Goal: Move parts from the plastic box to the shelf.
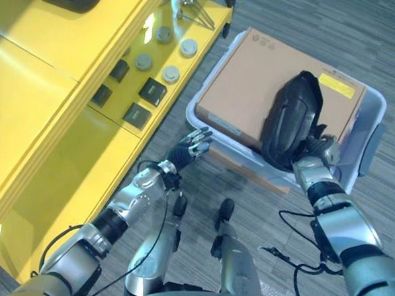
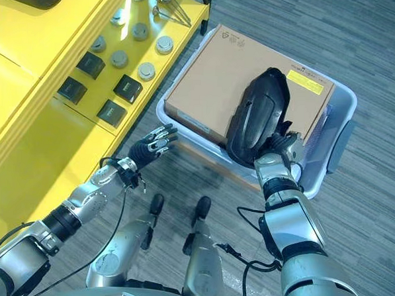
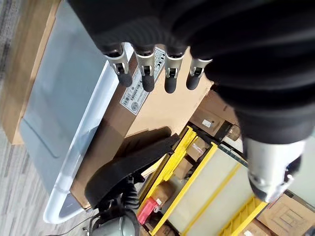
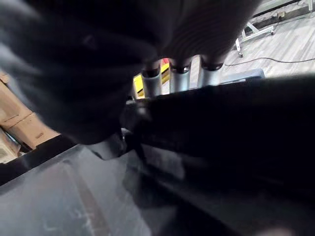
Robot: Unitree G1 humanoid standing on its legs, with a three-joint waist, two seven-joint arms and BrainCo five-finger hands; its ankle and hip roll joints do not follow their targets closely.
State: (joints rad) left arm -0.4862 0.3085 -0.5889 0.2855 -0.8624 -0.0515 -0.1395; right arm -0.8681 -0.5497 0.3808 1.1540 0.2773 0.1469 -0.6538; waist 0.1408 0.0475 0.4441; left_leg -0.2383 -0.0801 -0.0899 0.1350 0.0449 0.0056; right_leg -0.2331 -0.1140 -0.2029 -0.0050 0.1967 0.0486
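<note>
A pale translucent plastic box stands on a brown cardboard box just beside the yellow shelf. A flat brown cardboard box lies across its top, and a black curved plastic part rests on that cardboard, leaning toward the near rim. The right hand is at the near end of this black part; in the right wrist view its fingers run behind the dark part, and they grip it. The left hand hovers with relaxed, spread fingers beside the box's corner, holding nothing. On the shelf lie grey round discs and small black blocks
</note>
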